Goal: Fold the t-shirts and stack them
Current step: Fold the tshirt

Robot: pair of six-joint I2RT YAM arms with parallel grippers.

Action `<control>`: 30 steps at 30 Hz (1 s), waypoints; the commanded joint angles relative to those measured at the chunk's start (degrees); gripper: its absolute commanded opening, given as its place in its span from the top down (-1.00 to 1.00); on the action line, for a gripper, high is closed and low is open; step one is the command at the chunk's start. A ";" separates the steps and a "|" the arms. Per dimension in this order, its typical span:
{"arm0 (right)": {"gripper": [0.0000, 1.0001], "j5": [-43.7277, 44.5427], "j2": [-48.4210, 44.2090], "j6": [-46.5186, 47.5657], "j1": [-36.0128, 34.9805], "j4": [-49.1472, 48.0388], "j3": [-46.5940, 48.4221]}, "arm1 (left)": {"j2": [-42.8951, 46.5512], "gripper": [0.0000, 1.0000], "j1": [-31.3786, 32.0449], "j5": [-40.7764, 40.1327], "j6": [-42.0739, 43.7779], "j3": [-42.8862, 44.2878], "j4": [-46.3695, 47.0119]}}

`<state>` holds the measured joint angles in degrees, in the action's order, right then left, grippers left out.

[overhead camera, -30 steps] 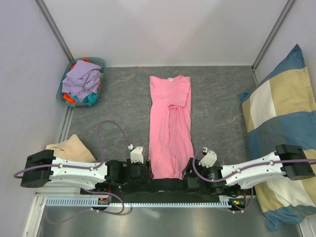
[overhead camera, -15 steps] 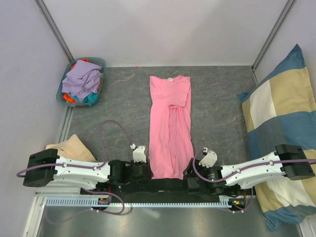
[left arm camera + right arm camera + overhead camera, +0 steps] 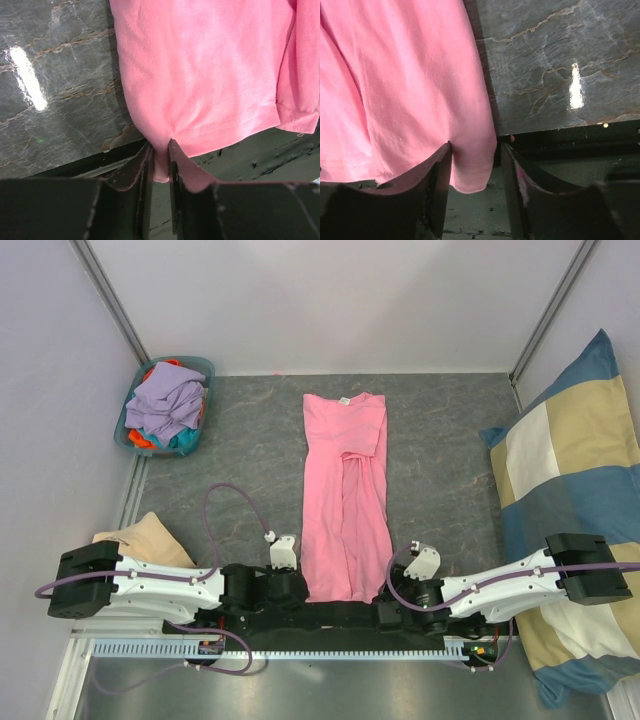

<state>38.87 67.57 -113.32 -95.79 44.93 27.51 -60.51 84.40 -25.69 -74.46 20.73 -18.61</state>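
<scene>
At my far left, the other t-shirts [image 3: 163,400], lavender, teal and orange, sit heaped in a basket [image 3: 205,375] in the back corner of the bench [image 3: 240,450], out of the way until their turn. A tan cloth [image 3: 150,535] lies near my left arm and has no part in this. The pink t-shirt [image 3: 345,490] lies flat down the middle as a long narrow strip. Its neck label [image 3: 342,399] is at the far end and its hem is at the near edge, just between my two wrists, which is why both arms are tucked in low and close to their bases. My left gripper [image 3: 160,167] is pinched onto the hem's left corner. The jaws are nearly together with a fold of pink cloth squeezed between them, and the stitched edge runs off to the right. My right gripper [image 3: 476,167] straddles the hem's right corner with its jaws apart. The cloth sits in the gap, touching one finger but not clamped, so I judge that side is not yet held. With one corner in each gripper I could carry the hem up toward the collar and halve the strip evenly, and a grip on only one side would skew the fold. To my far right the checked cushion [image 3: 570,500] leans at the bench's edge, well apart from the shirt.
</scene>
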 commanded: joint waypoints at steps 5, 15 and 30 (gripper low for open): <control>0.24 0.68 0.90 -3.23 -0.45 -0.98 -0.70 | -0.13 0.95 0.24 -3.05 -1.92 0.45 1.65; 1.00 1.38 0.81 -2.61 -0.45 -1.77 -0.70 | -0.22 0.96 0.33 -3.14 -1.92 0.63 1.56; 1.00 8.93 -0.95 -0.59 -0.45 7.19 8.61 | 5.05 0.96 0.15 -7.35 3.52 8.35 -3.98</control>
<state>41.50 68.05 -113.38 -95.81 47.57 32.16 -56.84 84.40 -27.31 -73.91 24.67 -21.50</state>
